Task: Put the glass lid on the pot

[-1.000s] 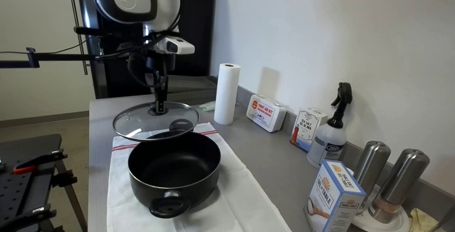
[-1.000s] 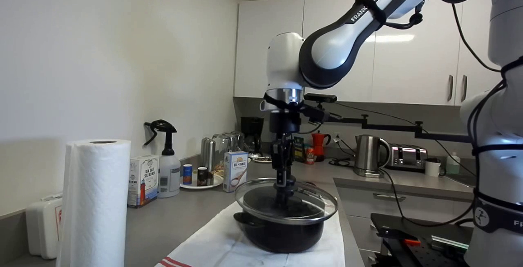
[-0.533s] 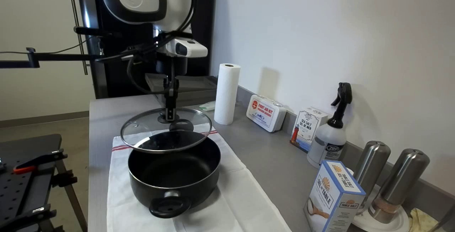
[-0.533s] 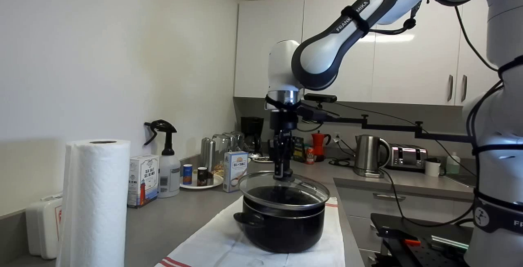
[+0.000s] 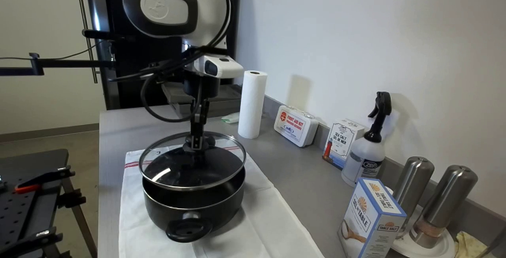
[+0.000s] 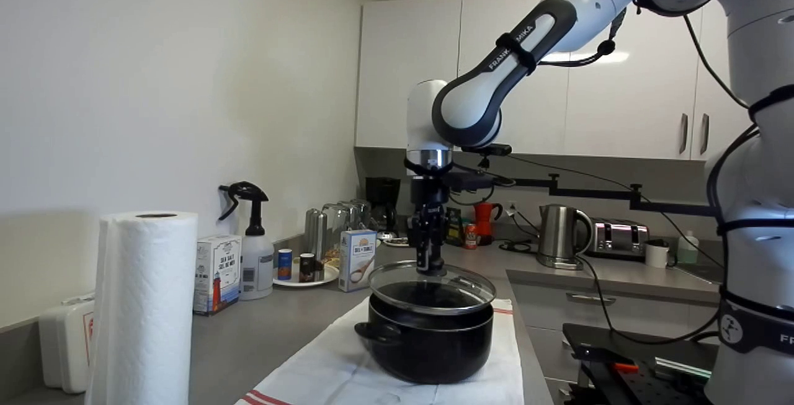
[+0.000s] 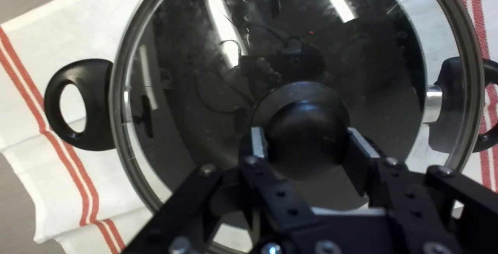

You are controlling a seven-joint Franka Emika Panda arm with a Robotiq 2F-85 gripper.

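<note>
"Hovering over the pot (image 6: 434, 353), I am gripping the glass lid (image 5: 192, 167) by its black knob (image 7: 306, 133): both fingers of my claw (image 7: 311, 142) are pinching it from opposite sides."

"Is the glass touching anything below?"

"Not that I am seeing. Both exterior views are showing a gap between it and the pot's rim, so I am judging the placing step to be in hand but unfinished. The pot is sitting on the white towel (image 5: 265, 218)."

"And what is the next move asking of you?"

"A slow, straight descent, I am thinking, with the lid kept level. First I am wanting to check its centring over the pot: in the wrist view one side handle (image 7: 99, 106) is standing clear of the glass, while the opposite handle (image 7: 451, 92) is partly showing through it. Perhaps the viewing angle is causing that, so I am not trusting it fully."

"When are you letting go?"

"Only once the pot is bearing the weight; then I am planning to spread the fingers and rise."
</note>
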